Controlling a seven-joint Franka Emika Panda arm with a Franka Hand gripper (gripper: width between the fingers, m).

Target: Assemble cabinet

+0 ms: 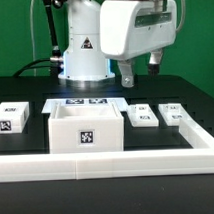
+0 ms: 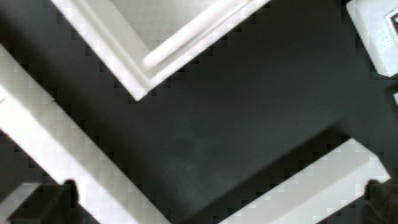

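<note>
- Above the bench [image 1: 24, 93], between the cabinet and the rail's right side: the hand [image 1: 126, 80] is hung clear. Nothing is held or touched by it.
- In the wrist view the hand [image 2: 210, 200] is seen spread wide. Its dark fingertips [image 2: 43, 200] are set at opposite sides, with bare bench [image 2: 231, 130] and white edges between them.
- Cabinet [image 1: 86, 126]: large open-topped white box of smooth plastic with thick, square-cut walls. One black-and-white tag is carried on the near face. It is stood upright at mid-bench, about as near the camera as the hand, towards the exterior view's left of it and apart from it.
- Marker board [image 1: 85, 102]: thin flat white sheet with printed tags, laid just behind the cabinet.
- Small blocks [image 1: 142, 115]: three, flat, white, each tagged on top. One is placed to the exterior view's left of the cabinet and two to its right, all apart from it.
- Rail [image 1: 117, 165]: white, matt and L-shaped, run along the front and up the exterior view's right side.
- Bench surface: matt black.
- Room: a green wall [image 1: 12, 28] is seen behind the white arm base [image 1: 83, 51].
- White angled edges [image 2: 143, 60] are seen in the wrist view; the piece cannot be told.
</note>
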